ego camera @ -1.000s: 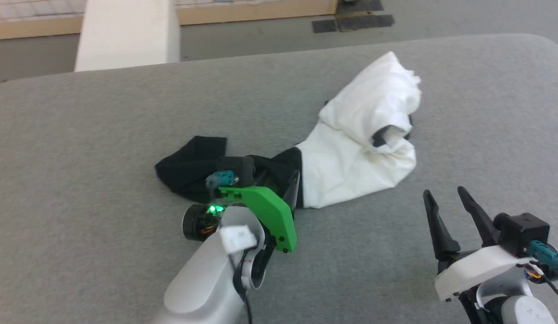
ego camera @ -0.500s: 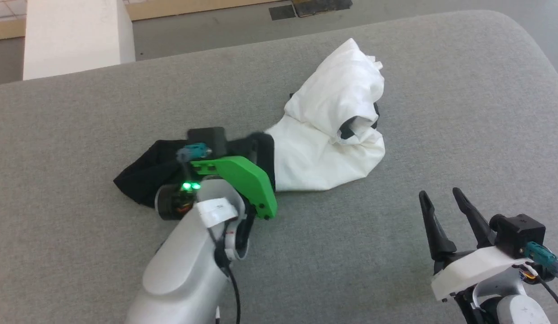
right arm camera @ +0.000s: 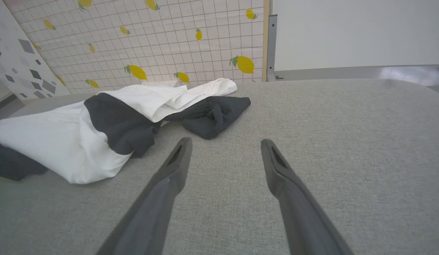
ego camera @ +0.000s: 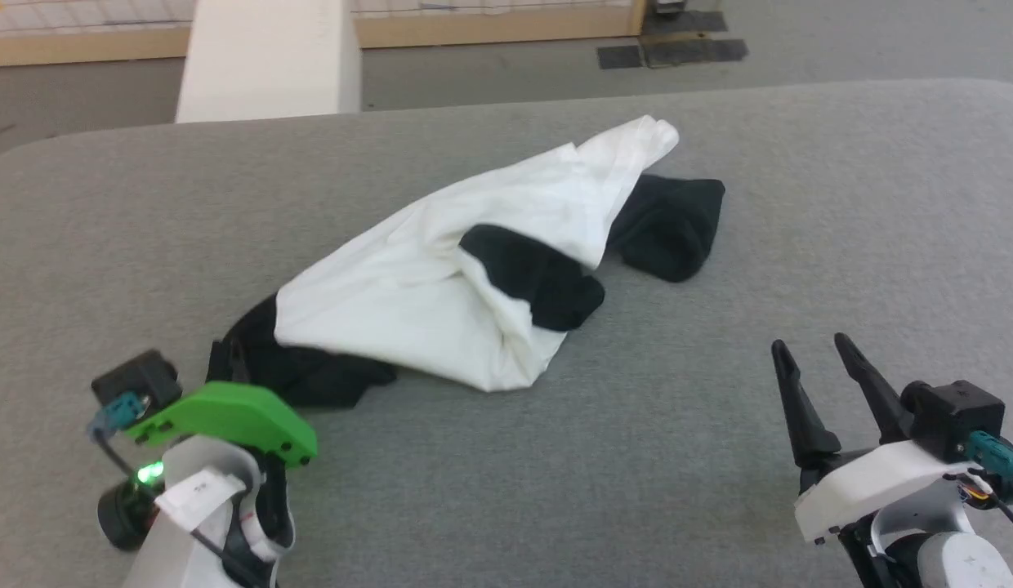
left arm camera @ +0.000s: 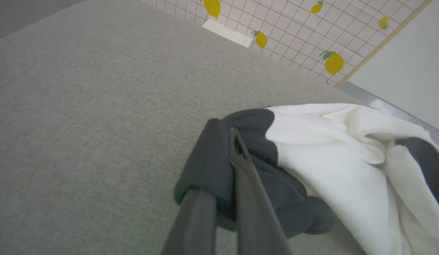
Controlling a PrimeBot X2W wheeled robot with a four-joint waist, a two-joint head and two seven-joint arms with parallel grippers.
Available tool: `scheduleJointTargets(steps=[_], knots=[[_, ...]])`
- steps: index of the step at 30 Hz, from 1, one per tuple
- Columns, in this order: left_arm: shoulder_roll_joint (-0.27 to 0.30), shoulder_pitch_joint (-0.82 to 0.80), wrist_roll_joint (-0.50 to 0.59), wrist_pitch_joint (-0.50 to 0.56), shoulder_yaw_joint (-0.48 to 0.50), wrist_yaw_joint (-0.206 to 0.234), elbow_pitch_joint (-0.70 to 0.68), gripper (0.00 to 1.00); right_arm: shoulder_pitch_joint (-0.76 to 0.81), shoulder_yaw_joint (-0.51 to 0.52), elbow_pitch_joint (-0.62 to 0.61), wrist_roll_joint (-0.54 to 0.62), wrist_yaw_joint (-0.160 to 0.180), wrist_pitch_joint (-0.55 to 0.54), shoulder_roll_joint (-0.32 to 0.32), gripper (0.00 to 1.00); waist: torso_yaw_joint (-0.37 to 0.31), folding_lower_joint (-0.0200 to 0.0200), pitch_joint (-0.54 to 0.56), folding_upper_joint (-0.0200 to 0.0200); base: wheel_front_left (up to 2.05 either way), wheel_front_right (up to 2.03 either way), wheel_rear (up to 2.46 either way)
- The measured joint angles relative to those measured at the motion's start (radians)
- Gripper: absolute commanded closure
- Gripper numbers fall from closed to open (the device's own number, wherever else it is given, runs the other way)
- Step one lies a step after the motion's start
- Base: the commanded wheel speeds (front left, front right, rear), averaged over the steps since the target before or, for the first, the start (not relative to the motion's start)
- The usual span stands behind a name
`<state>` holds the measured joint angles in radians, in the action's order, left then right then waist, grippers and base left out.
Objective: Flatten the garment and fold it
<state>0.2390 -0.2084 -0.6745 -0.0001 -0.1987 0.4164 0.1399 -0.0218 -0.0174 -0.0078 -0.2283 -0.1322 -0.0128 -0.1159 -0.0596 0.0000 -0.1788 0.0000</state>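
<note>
Where the grey padded surface (ego camera: 801, 204) fills the work area, the garment (ego camera: 408, 302) lies crumpled across its middle, running on a diagonal from the robot's near left to its far right. The white body is bunched and folded over itself. One black part rests on top of the white near the centre, a second black part lies on the surface at the far right end, touching the white edge, and a third trails out from under the white at the near left end. The left gripper (left arm camera: 224, 141) is at that near left end, its jaws drawn narrow and clamped on a fold of the black cloth, which drapes over one finger. The right gripper (ego camera: 809, 347) stands at the near right over bare surface, jaws spread wide and holding nothing. It is well apart from the garment, which lies ahead of it and to its left.
</note>
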Motion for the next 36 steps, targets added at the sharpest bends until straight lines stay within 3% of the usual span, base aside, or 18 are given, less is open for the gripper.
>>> scheduleJointTargets(steps=[1, 2, 3, 8, 14, 25, 28, 29, 36], knots=[[-0.001, 0.014, -0.009, 0.004, 0.008, 0.004, -0.001, 1.00, 0.000, -0.003, -0.002, 0.000, 0.000, -0.006, -0.002, 0.00, 0.010, 0.0000, 0.003, 0.0000, 0.00, 0.00, 0.00], [-0.003, 0.030, -0.022, 0.005, 0.014, 0.006, -0.003, 0.72, 0.001, -0.008, -0.006, 0.000, 0.000, -0.010, -0.003, 0.00, 0.021, 0.0000, 0.006, 0.0000, 0.00, 0.00, 0.00], [-0.004, 0.043, -0.034, 0.007, 0.014, 0.005, -0.006, 0.00, 0.001, -0.015, -0.009, 0.001, 0.000, -0.016, -0.005, 0.00, 0.033, 0.0000, 0.008, 0.0000, 0.00, 0.00, 0.00], [-0.036, 0.070, -0.058, -0.046, 0.011, -0.046, -0.033, 0.00, -0.025, -0.070, -0.005, 0.003, 0.000, -0.053, -0.030, 0.00, 0.082, 0.0000, 0.013, 0.0000, 0.00, 0.00, 0.00], [-0.056, 0.089, -0.044, -0.191, 0.006, -0.114, -0.046, 0.00, -0.172, -0.171, 0.069, 0.009, 0.000, -0.130, -0.077, 0.00, 0.142, 0.0000, -0.003, 0.0000, 0.00, 0.00, 0.00], [-0.154, 0.083, 0.127, -0.256, 0.053, -0.196, -0.090, 0.00, -0.358, -0.263, 0.270, -0.053, 0.000, -0.375, -0.140, 0.00, 0.272, 0.0000, -0.070, 0.0000, 0.00, 0.00, 0.00], [-0.176, 0.084, 0.160, -0.257, 0.070, -0.212, -0.110, 0.00, -0.373, -0.272, 0.275, -0.077, 0.000, -0.402, -0.154, 0.83, 0.302, 0.0000, -0.093, 0.0000, 0.00, 0.00, 0.00], [-0.178, 0.084, 0.163, -0.257, 0.072, -0.215, -0.112, 0.00, -0.374, -0.272, 0.275, -0.081, 0.000, -0.405, -0.156, 1.00, 0.308, 0.0000, -0.099, 0.0000, 0.00, 0.00, 0.00], [-0.184, 0.085, 0.173, -0.257, 0.099, -0.231, -0.109, 0.00, -0.365, -0.250, 0.236, -0.096, 0.000, -0.344, -0.163, 1.00, 0.317, 0.0000, -0.122, 0.0000, 0.00, 0.00, 0.00]])
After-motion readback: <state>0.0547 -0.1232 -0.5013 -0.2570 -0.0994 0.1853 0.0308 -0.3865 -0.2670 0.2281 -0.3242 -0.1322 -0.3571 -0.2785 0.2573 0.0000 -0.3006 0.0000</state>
